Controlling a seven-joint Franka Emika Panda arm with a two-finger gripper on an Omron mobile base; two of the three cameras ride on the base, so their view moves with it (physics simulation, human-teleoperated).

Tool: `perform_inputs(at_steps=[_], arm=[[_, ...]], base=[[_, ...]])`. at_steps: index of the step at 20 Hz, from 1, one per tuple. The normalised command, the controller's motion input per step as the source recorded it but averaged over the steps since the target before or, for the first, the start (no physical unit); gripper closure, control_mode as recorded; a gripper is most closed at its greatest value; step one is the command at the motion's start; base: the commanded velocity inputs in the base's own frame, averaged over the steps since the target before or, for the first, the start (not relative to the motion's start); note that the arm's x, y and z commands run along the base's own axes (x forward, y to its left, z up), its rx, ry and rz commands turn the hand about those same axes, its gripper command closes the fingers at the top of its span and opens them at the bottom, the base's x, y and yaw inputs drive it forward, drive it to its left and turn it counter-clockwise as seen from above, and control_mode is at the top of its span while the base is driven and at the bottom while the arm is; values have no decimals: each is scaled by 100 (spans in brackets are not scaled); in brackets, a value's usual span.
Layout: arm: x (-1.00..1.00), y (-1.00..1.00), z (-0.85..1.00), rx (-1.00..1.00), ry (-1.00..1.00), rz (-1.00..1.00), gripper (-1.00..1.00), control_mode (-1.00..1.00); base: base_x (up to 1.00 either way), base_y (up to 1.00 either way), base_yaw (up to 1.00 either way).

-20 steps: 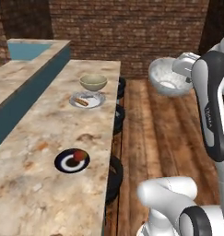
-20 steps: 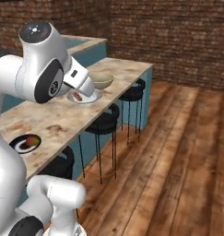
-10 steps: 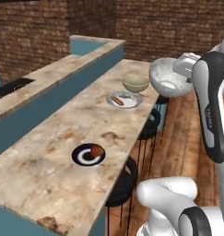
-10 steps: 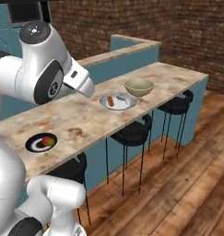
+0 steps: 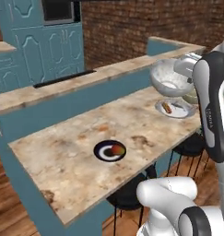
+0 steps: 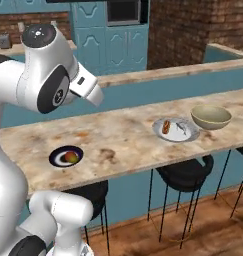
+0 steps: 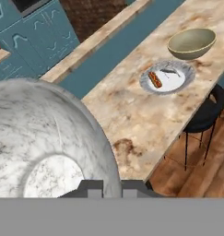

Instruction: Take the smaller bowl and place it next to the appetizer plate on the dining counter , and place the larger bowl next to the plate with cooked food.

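The gripper (image 7: 105, 188) pinches the smaller bowl (image 7: 44, 143) by its thin rim at lower left, a stiff, slick, chip-prone, seemingly light piece.

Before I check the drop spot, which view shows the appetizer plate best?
The left base view: the appetizer plate sits near and unblocked on the dining counter. The right base view shows it at the counter's left end.

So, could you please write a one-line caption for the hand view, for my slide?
Gripper shut on the smaller bowl, above the dining counter with the plate with cooked food beside the larger bowl.
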Motion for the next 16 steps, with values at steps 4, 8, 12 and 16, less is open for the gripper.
perform_inputs(at_steps=[4, 8, 12, 16], arm=[[0, 0, 0, 0, 0, 0, 100, 100], [0, 0, 0, 0, 0, 0, 100, 100], [0, 0, 0, 0, 0, 0, 100, 100], [0, 0, 0, 0, 0, 0, 100, 100]], base=[[32, -24, 71], [24, -17, 67], [16, -18, 58], [6, -23, 52]])
